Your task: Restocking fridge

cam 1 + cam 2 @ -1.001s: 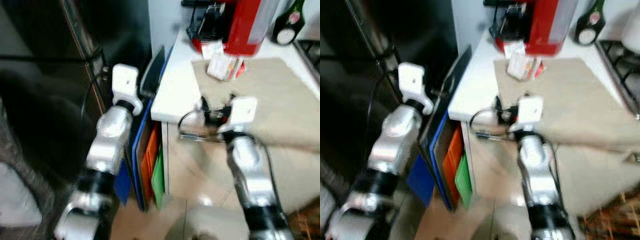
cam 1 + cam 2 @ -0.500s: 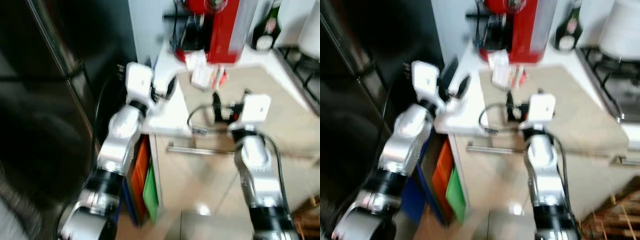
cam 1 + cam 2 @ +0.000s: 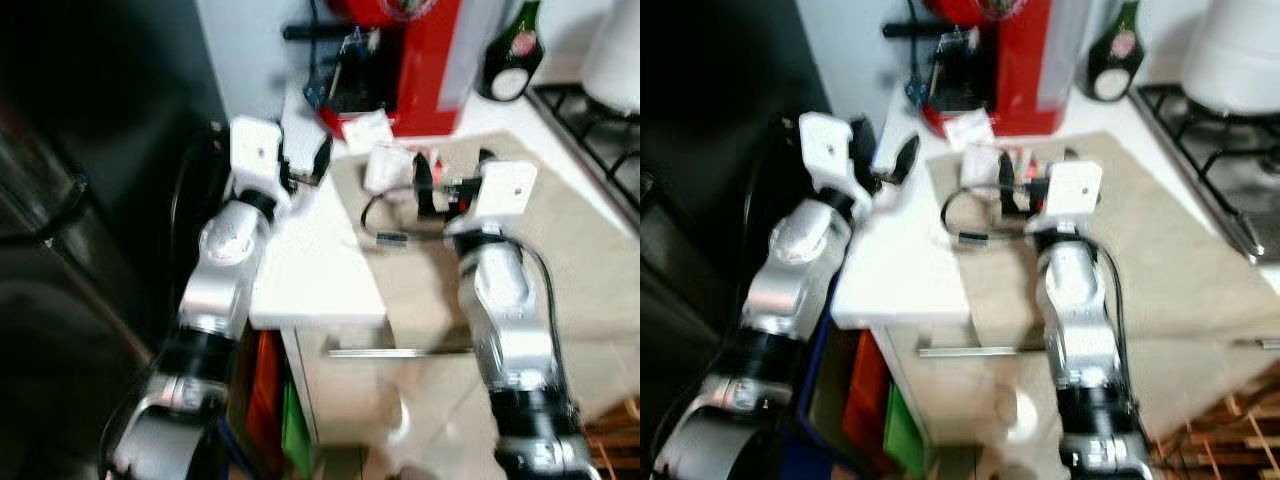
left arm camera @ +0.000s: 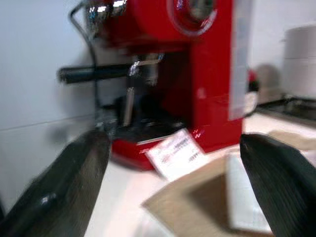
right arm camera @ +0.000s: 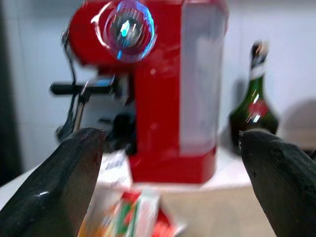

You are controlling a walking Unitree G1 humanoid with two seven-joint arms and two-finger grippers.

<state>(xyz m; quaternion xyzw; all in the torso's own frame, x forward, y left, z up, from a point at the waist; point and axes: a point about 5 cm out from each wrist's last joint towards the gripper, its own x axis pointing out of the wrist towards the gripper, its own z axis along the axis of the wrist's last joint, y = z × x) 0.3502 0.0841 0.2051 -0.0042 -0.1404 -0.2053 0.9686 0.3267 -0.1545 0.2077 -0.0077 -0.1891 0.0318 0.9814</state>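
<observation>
Both grippers are hovering with jaws wide apart, holding nothing: left gripper (image 3: 305, 165) at the counter (image 3: 315, 280) edge, right gripper (image 3: 448, 182) by a small carton (image 3: 388, 166), centre frame. Reaching blurred risks knocking the red coffee machine (image 3: 420, 60).

Two silver arms with white wrist boxes, black cables and black-fingered tools.

Both silver arms reach over a white worktop (image 3: 315, 270) toward a red espresso machine (image 3: 405, 60) at its back. The left pincer (image 3: 305, 160), fingers parted, hovers by the machine's base, and the right pincer (image 3: 450, 185) hangs over a beige mat (image 3: 560, 250) just beside a small white carton (image 3: 388, 168). A dark green bottle (image 3: 510, 55) stands right of the machine, beside a gas hob (image 3: 600, 125).
</observation>
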